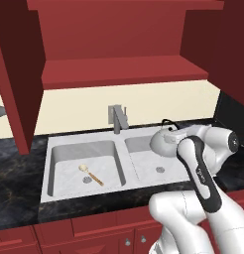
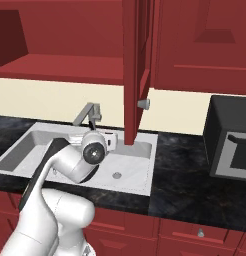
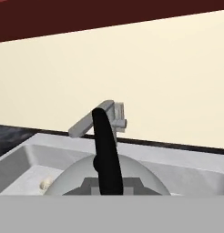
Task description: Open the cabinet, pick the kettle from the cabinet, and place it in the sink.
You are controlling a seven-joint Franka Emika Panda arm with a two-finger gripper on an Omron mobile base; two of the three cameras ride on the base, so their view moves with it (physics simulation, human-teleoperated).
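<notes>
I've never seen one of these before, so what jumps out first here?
A white robot arm holds a silver kettle by its black handle above the right basin of the grey sink. Overhead, the dark red cabinet stands open, and a small wooden spoon lies in the left basin.

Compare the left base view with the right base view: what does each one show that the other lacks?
Left base view alone: a small wooden-handled spoon lying in the sink's left basin, and the squat silver-grey kettle with its thin black arched handle, held above the right basin.

Right base view alone: a black microwave on the dark counter to the right, and a round silver knob on the opened dark red cabinet door.

Both: the light grey double-basin sink, its square grey faucet, the red cabinet shelf and the white arm.
</notes>
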